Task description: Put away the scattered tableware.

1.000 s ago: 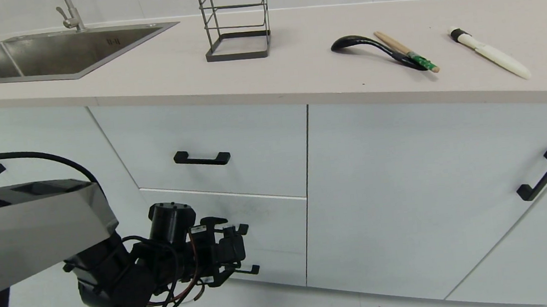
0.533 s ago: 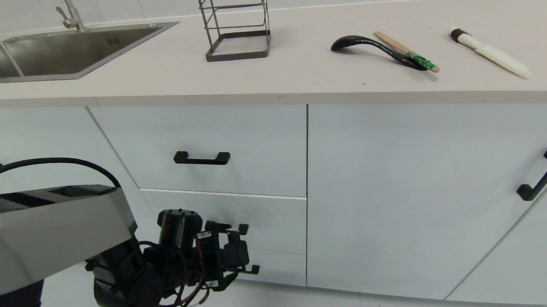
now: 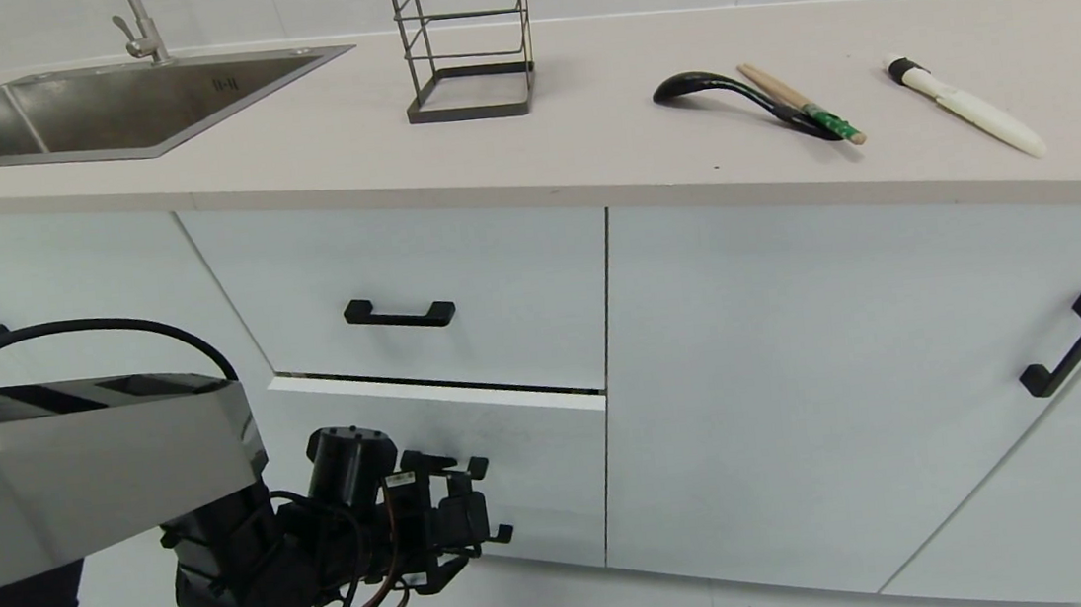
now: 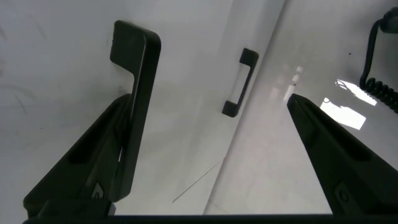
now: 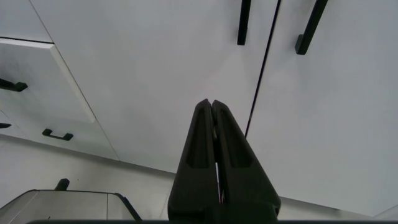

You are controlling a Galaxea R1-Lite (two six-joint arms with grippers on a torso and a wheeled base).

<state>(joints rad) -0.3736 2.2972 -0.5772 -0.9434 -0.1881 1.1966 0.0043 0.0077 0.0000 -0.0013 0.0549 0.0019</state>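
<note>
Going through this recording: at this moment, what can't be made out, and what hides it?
- Inside of the lower drawer: the head view gives a thin dark gap, and the drawer front hides any contents.
- Its handle: in the head view, hidden behind the left gripper.
- Tops of the rack and faucet: cut off by the head view's upper edge.

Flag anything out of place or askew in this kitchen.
The lower drawer stands slightly ajar, a dark gap along its top edge, the left gripper at its front. On the countertop a black ladle, chopsticks and a white utensil lie loose at differing angles.
</note>
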